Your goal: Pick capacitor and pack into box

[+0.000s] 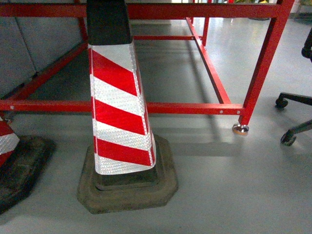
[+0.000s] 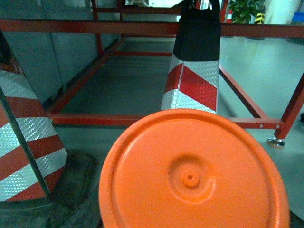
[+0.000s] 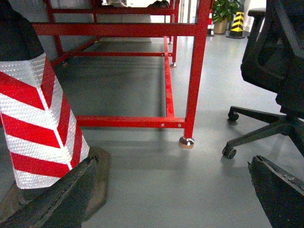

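We see striped cones, a red frame and floor, no box, our right pincer (image 3: 166, 194) open, left unseen.

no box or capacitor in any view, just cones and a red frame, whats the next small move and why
Probably tilt the head camera up. It looks at the floor: a striped traffic cone stands in front of the red frame, and none of the three views shows a box or capacitor. The right gripper is held level and open, and an orange disc blocks the left wrist view, so reaching seems premature.
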